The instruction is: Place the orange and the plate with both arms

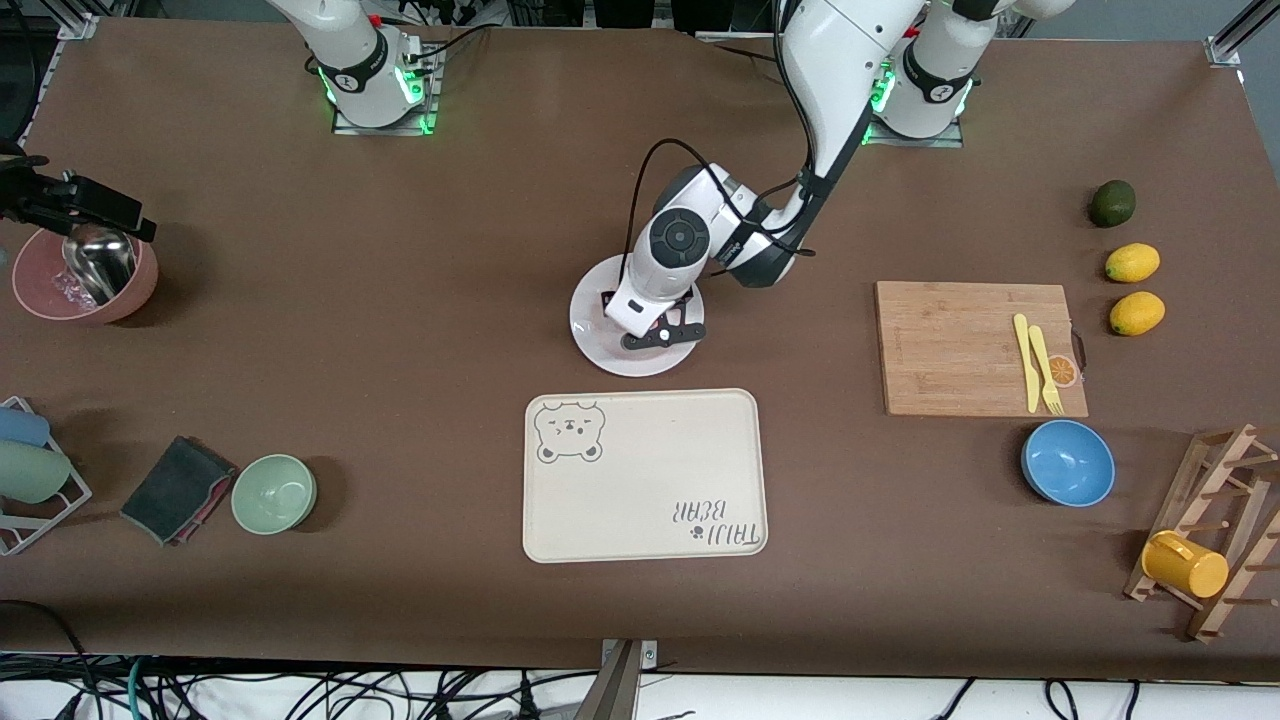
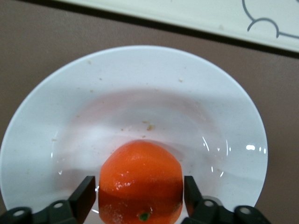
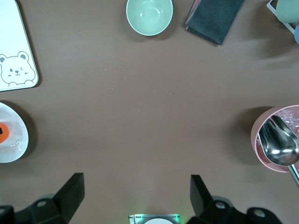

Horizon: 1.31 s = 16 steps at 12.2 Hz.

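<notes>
Cream bear-print tray (image 1: 640,475) closest; just past it, plate (image 1: 600,345) holding orange (image 2: 140,179) between spread left gripper (image 2: 140,200) fingers (not touching). Right gripper (image 3: 135,196) high, parted, waiting.

Orange (image 2: 140,179): bright orange-red, small green stem spot. Plate (image 2: 140,93): glossy white, few tan specks. Tray (image 1: 645,475) just nearer camera than plate: cream, grey bear-face print, grey lettering. Table (image 1: 400,350): brown. Bowl (image 1: 274,493) toward right arm's end from tray: pale green. Cloth (image 1: 178,488) beside it: dark grey, pinkish edge. Bowl (image 1: 1068,462) toward left arm's end from tray: blue. Lemons (image 1: 1132,263): yellow.
</notes>
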Tool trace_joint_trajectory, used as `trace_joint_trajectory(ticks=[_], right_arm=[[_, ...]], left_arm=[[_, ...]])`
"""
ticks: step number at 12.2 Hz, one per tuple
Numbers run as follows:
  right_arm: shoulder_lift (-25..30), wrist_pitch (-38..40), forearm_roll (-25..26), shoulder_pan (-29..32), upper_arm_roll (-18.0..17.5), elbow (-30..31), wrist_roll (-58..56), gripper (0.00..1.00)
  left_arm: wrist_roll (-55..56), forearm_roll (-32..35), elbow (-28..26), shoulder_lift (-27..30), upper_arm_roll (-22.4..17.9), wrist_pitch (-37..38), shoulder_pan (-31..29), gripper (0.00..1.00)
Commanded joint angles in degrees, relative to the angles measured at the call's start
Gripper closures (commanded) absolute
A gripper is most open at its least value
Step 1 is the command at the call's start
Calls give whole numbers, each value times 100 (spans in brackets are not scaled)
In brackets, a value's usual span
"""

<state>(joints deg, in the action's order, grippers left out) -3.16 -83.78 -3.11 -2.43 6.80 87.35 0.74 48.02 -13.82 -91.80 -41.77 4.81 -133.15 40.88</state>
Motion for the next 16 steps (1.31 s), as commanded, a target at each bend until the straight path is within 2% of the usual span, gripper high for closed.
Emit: trace_joint_trajectory(ticks=[1, 4, 7, 9, 12, 13, 16], right_arm=[[8, 20, -76, 24, -3, -51, -82, 0], [8, 20, -76, 15, -3, -51, -82, 0], [17, -25, -76, 6, -20, -51, -82, 0], [17, -42, -76, -3, -20, -60, -82, 0], [17, -51, -76, -47, -47, -60, -65, 0], [17, -51, -76, -55, -47, -60, -65, 0], [17, -95, -85, -55, -47, -60, -65, 0]], left_arm=[[32, 55, 232, 45, -235, 367, 34, 0], [15, 266, 250, 528, -445, 938, -53, 0], [-20, 275, 355, 950, -463, 1676, -614, 0], [-64, 284, 355, 1101, -463, 1844, -1018, 0], [-1089, 353, 355, 1136, -472, 2458, -1695, 0], [-1423, 650, 347, 1249, -464, 2669, -1915, 0], [-2346, 785, 338, 1303, -472, 2978, -2600, 0]])
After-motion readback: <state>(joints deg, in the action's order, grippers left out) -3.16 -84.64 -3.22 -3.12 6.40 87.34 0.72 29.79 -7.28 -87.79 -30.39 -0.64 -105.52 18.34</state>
